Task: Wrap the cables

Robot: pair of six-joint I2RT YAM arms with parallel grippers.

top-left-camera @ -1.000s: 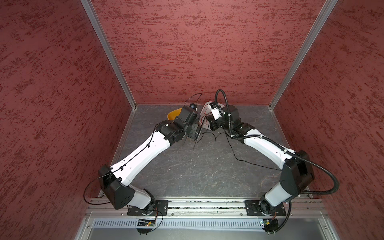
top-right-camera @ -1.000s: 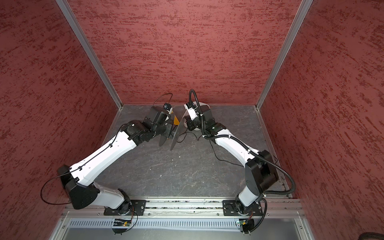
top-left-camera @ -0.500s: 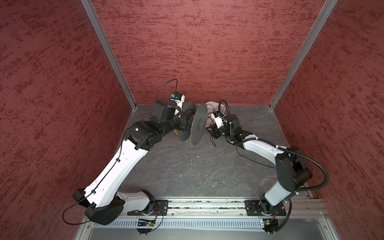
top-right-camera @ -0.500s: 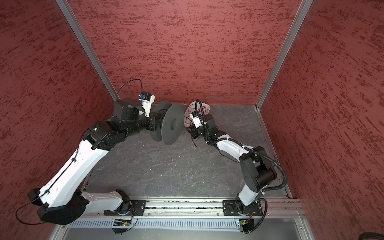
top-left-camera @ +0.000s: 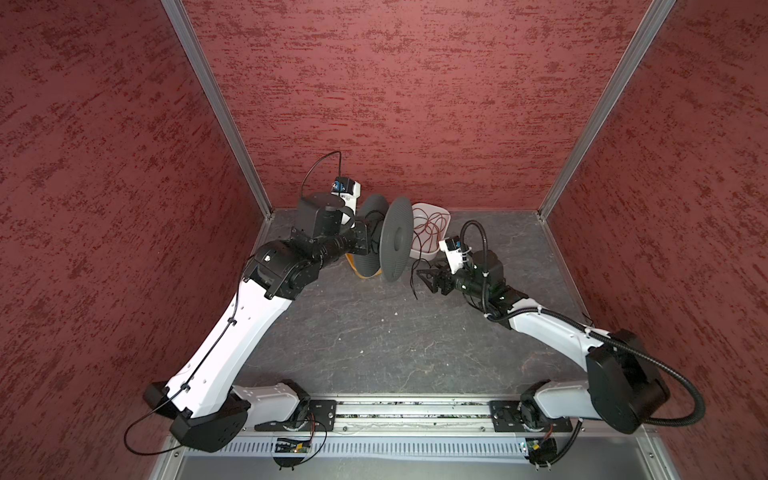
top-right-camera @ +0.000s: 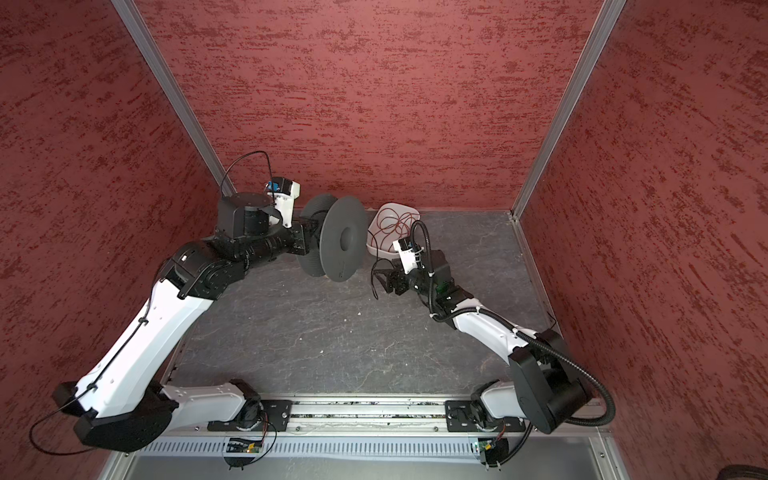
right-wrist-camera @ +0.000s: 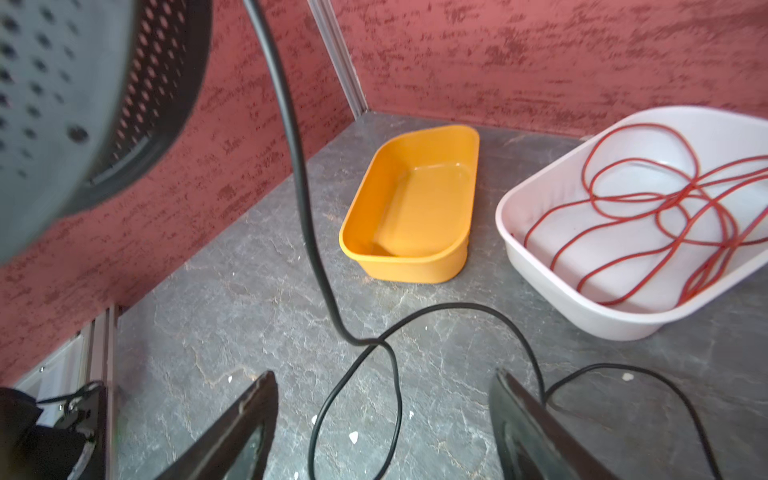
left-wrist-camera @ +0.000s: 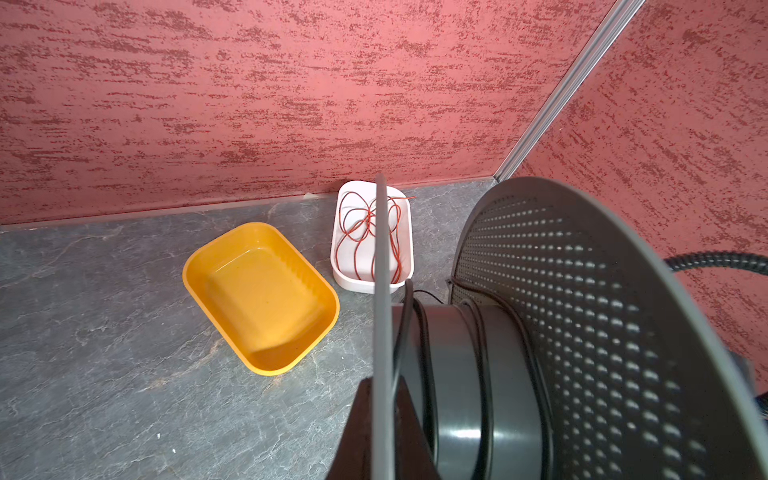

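A dark grey spool (top-left-camera: pixel 397 239) (top-right-camera: pixel 344 239) hangs on edge above the floor at the back. My left gripper (left-wrist-camera: pixel 382 386) (top-left-camera: pixel 368 241) is shut on its thin near flange. The cables, one thin black wire (right-wrist-camera: pixel 307 216) (left-wrist-camera: pixel 405 324), are wound a few turns on the hub. From there the wire drops to the floor (top-left-camera: pixel 415 286). It loops on the floor between the jaws of my right gripper (right-wrist-camera: pixel 384 376) (top-left-camera: pixel 428 276) (top-right-camera: pixel 382 278), which stands wide open and holds nothing, low and just right of the spool.
An empty yellow tray (left-wrist-camera: pixel 189 274) (right-wrist-camera: pixel 411 270) sits on the floor behind and below the spool. Beside it a white tray (left-wrist-camera: pixel 365 284) (right-wrist-camera: pixel 582 316) (top-left-camera: pixel 440 212) holds a loose red wire (right-wrist-camera: pixel 648 199). Red walls close in on three sides.
My right gripper has opened, let go of the black wire and drawn back from the spool. The left arm has swung the spool up toward the back wall.
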